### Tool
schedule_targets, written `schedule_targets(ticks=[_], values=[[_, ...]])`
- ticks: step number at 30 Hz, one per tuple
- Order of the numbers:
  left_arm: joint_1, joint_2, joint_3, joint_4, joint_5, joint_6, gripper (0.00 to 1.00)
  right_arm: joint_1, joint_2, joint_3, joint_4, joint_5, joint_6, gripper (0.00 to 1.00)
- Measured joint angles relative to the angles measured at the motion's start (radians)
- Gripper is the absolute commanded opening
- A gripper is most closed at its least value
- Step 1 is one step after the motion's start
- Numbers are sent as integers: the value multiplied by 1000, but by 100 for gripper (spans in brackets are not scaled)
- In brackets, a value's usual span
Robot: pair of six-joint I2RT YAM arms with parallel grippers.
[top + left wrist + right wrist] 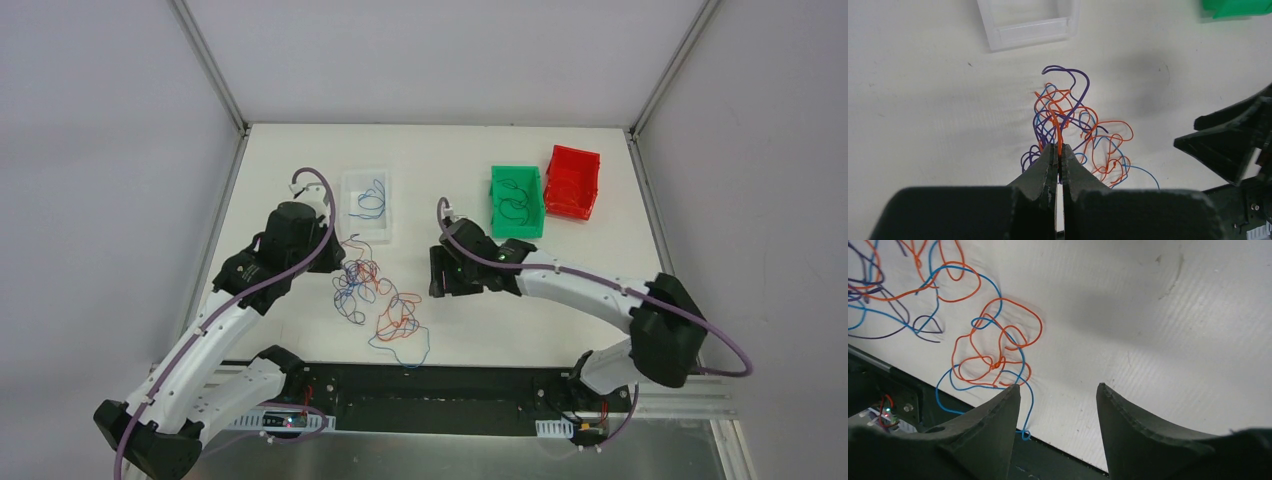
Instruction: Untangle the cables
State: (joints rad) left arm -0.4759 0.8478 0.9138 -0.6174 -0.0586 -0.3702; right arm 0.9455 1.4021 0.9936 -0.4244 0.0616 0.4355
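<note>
— What took up the most room?

— The white table (440, 160). The left arm (215, 340) curved in from the near left corner and the right arm (580, 290) swept in from the near right.

— And the containers?

— There were three toward the far side. A green bin (520, 231) and a red bin (572, 185) sat side by side on the right, and a clear tray (350, 215) sat left of centre. A black cable (515, 198) lay coiled in the green bin and a blue cable (372, 198) in the tray.

— The grippers?

— The left gripper (1059, 150) was clamped tight on an orange-red strand rising out of the tangle. The right gripper (1055, 387) had its jaws apart and gripped nothing. It was low over bare table, just beside the heap.

— Where were the cables themselves?

— The cables (375, 300) lay on the table in a loose knot of orange-red, blue and dark purple loops. The knot was between the two grippers, toward the near side, and one blue loop reached the near edge.
</note>
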Motion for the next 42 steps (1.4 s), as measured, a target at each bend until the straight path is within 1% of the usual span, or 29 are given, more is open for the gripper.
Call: schedule_targets(ticks=[3,5,10,16,20,21,22,24,26,27,28,31,34,38,42], values=[[0,-13,0,0,0,11,0,17,118,31,27,-10,-2,67],[0,-25,0,0,0,20,0,28,182,47,52,-20,2,68],[0,-34,0,-1,3,39,0,47,237,51,125,-52,27,66],[0,-30,0,-8,25,61,0,63,297,52,214,-78,66,61],[0,-22,0,-19,35,79,0,74,352,56,239,-78,87,51],[0,-19,0,-21,36,81,0,75,360,56,246,-78,94,45],[0,-18,0,-23,37,84,0,76,363,56,256,-78,101,38],[0,-18,0,-23,43,92,0,77,363,56,272,-71,113,20],[0,-18,0,-23,48,97,0,77,363,56,283,-53,126,6],[0,-18,0,-23,48,98,0,77,362,55,285,-42,126,0],[0,-18,0,-24,49,99,0,77,360,53,286,-16,136,0],[0,-18,0,-24,49,101,0,76,320,29,268,64,140,0],[0,-18,0,-24,49,102,0,69,217,10,210,150,140,0],[0,-20,0,-24,48,102,0,30,-6,8,139,261,128,0],[0,-24,0,-24,48,102,0,-39,-218,12,76,332,113,0]])
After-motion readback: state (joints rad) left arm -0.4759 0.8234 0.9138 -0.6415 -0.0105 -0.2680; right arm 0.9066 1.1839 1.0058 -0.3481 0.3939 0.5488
